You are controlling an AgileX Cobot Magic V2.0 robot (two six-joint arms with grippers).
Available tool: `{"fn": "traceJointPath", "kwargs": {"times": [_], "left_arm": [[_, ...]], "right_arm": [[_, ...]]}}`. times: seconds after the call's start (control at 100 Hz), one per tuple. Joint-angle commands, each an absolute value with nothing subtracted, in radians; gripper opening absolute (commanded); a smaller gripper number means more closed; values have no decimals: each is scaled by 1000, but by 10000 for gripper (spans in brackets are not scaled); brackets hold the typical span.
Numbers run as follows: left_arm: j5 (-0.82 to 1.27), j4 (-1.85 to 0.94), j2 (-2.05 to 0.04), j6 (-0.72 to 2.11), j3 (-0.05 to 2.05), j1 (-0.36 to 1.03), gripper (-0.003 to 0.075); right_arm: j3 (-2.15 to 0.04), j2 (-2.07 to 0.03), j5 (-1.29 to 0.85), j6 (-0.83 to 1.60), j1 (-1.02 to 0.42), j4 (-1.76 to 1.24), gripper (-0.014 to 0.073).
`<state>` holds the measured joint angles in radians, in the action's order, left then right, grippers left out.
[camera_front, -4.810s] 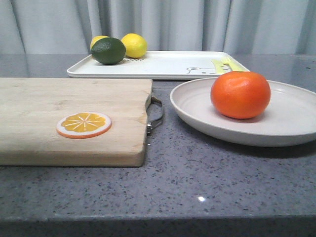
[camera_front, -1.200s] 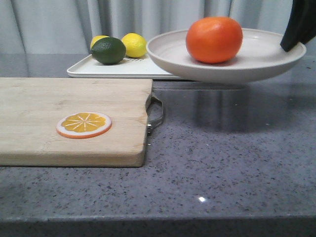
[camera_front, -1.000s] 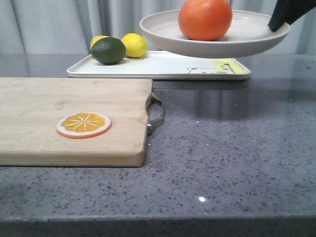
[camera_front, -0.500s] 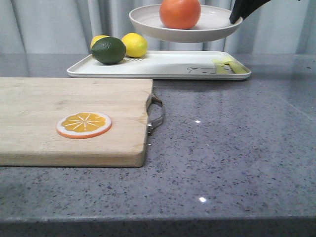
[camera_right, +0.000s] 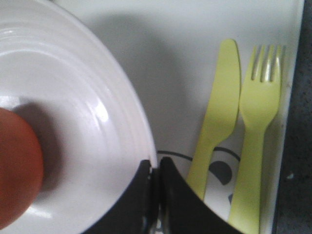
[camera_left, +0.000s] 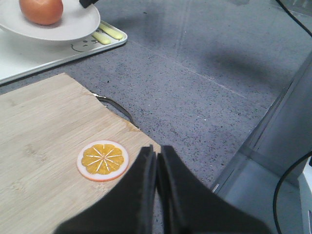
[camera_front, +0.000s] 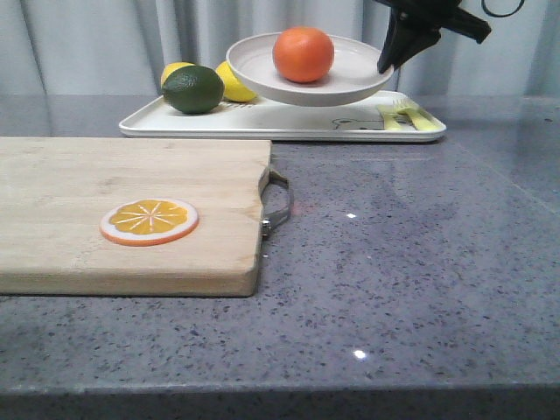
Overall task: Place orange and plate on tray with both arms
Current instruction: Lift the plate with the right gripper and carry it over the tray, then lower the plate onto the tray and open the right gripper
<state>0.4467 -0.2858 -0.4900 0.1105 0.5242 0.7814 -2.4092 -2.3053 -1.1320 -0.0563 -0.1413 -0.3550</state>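
Note:
The orange (camera_front: 303, 54) sits in the off-white plate (camera_front: 262, 77). My right gripper (camera_front: 385, 67) is shut on the plate's right rim and holds it above the white tray (camera_front: 289, 121) at the back of the table. In the right wrist view the fingers (camera_right: 146, 187) pinch the plate rim (camera_right: 141, 126), with the orange (camera_right: 17, 170) at the edge and the tray (camera_right: 165, 58) below. My left gripper (camera_left: 157, 161) is shut and empty, held above the near corner of the wooden cutting board (camera_left: 44, 141); its view also shows the plate (camera_left: 53, 32) and orange (camera_left: 41, 9).
A lime (camera_front: 192, 89) and two lemons (camera_front: 175, 72) lie at the tray's left end. A yellow-green knife (camera_right: 217, 117) and fork (camera_right: 256, 136) lie on its right end. The cutting board (camera_front: 122, 210) carries an orange slice disc (camera_front: 149, 220) and has a metal handle (camera_front: 278, 199).
My right gripper has carried the plate with the orange farther back and down, so it now hangs low over the tray. The left arm has not visibly moved.

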Motion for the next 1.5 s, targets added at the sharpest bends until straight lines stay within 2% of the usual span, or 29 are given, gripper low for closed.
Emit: {"fn": "traceJointPath", "kwargs": {"times": [0.0, 0.29, 0.92, 1.0, 1.12, 1.19, 1.49], "left_arm": [[382, -296, -492, 108, 551, 781, -20], [382, -296, -492, 108, 551, 781, -20], [380, -296, -492, 108, 551, 781, -20], [380, -296, -492, 108, 551, 781, -20], [380, -296, -492, 108, 551, 781, -20], [380, -296, -492, 108, 551, 781, -20], [380, -296, -492, 108, 551, 781, -20]], "right_arm": [[-2446, -2254, -1048, -59, -139, -404, -67], [-2446, -2277, -962, -59, -139, -407, -67], [-2446, -2331, -980, -59, -139, -415, -62], [-2446, -2331, -980, -59, -139, -416, -13], [-2446, -2331, -980, -59, -139, -425, 128], [-2446, -2329, -980, -59, -139, -434, 171], [-2446, -2259, -1002, -58, -139, -428, 173]]}}
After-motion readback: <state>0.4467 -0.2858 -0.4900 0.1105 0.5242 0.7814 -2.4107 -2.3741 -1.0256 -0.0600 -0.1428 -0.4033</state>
